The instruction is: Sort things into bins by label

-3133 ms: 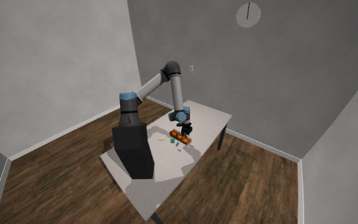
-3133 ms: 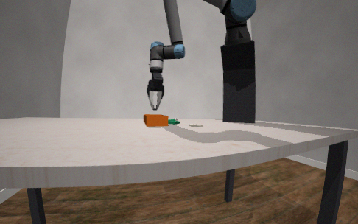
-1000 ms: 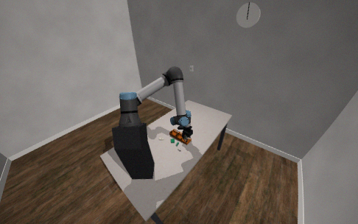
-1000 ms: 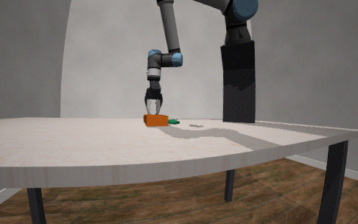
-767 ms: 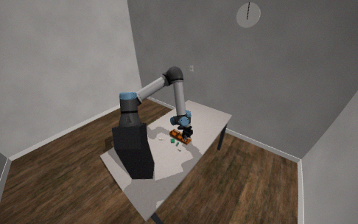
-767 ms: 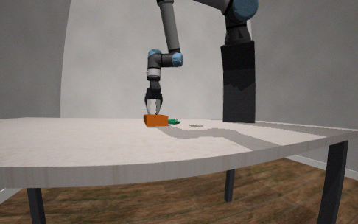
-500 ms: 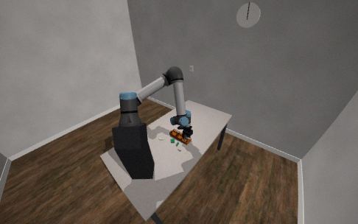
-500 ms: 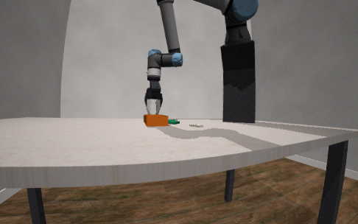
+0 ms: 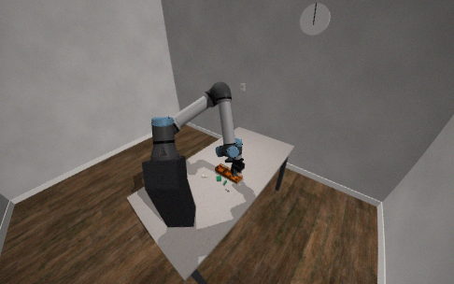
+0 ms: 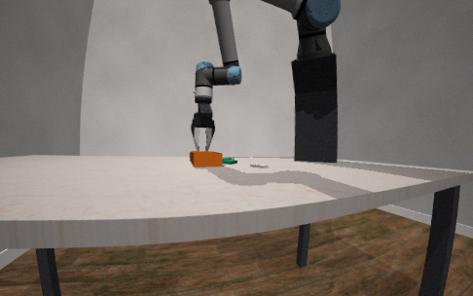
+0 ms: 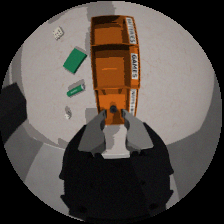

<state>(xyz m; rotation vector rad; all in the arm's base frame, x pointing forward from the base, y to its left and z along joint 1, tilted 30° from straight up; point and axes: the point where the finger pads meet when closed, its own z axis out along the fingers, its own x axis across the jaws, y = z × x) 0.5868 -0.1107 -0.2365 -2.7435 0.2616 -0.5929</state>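
Hovering over the small dark thing in the nearest compartment of the orange bins, our pincer stands partly open with nothing gripped; its tips straddle that compartment's middle, probably so that we can reach down or let go without knocking the walls. We cannot fully read the near label; the middle one says GAMES, and the far one seems to be for batteries.

Beside the bins, the green cylinder lies on its side, looking like a battery; the green block rests flat near it, the white pieces lie farther out, perhaps dice for GAMES, and a small pale thing sits nearer us; all four are unsorted on the counter. The bins stand upright, open sides up, ready for drops; a low sideways nudge could tip them.

Claw lower, now at orange bin; fingers farther apart
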